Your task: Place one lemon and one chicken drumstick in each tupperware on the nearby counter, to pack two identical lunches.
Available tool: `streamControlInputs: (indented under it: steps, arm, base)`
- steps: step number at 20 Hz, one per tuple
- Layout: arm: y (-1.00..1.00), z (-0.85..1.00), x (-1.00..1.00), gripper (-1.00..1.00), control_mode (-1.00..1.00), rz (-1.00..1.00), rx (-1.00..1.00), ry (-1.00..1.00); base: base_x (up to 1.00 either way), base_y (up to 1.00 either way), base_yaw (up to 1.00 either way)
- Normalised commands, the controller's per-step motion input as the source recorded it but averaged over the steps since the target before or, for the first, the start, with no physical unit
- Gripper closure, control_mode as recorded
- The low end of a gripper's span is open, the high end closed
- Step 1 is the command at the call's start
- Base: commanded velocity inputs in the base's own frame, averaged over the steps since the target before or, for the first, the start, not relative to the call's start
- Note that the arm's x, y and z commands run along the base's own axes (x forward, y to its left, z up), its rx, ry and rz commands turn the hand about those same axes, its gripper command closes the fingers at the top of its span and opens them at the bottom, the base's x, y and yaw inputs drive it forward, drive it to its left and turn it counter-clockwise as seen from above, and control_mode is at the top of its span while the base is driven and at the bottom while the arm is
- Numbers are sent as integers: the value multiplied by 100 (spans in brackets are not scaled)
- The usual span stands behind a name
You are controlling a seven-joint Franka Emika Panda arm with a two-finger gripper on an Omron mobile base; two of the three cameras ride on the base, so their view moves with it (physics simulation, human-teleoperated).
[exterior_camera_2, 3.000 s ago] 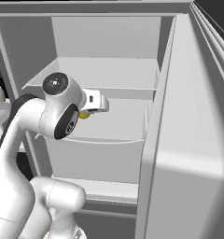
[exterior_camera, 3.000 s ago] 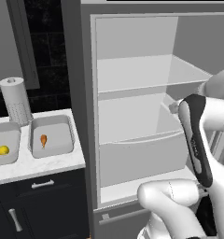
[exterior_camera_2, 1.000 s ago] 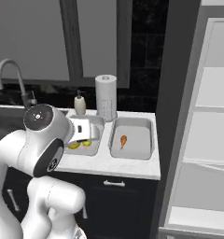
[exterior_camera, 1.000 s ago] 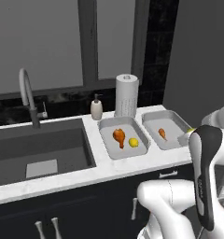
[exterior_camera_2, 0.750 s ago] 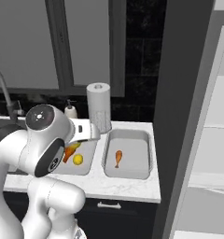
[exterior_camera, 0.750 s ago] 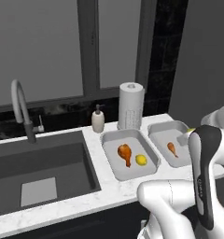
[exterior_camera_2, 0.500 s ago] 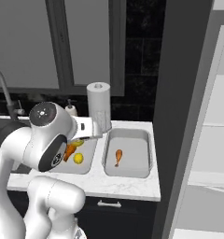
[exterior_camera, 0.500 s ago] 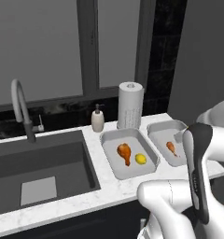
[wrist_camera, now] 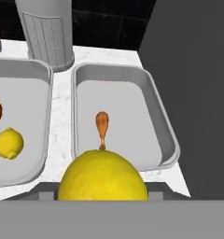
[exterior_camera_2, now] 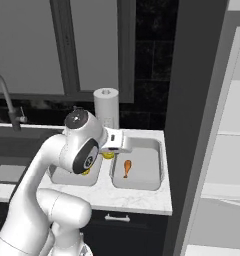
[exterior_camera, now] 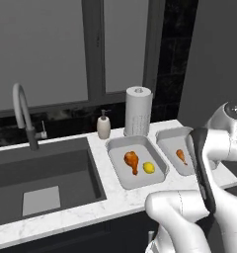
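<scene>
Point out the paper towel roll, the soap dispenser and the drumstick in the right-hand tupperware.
paper towel roll [exterior_camera: 138,111]: left base view, middle of its side.
soap dispenser [exterior_camera: 103,128]: left base view, bottle body.
drumstick [wrist_camera: 102,125]: hand view, meaty upper end.

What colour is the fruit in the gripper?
Bright yellow round lemon, clearest in the hand view.

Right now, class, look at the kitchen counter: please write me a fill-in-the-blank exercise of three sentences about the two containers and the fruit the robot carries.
1. The end effector holds a ____.
2. The right tupperware contains only a chicken ____.
3. Behind the left tupperware, beside the soap bottle, stands a roll of paper ____.

Missing words: lemon; drumstick; towels
</scene>
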Motion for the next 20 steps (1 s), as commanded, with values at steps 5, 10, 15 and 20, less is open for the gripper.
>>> streamControlInputs:
  steps: [5,10,15,20]
  arm:
    - [-26,-72,24,100,-100,-33,5,1]
    - [0,-42,15,100,-100,-32,21,0]
    - [-16,-3,35,100,-100,-23,29,5]
    - [-11,-15,68,100,-100,-16,10,1]
  base:
    - [0,0,0]
    - [0,0,0]
    - [0,0,0]
    - [0,0,0]
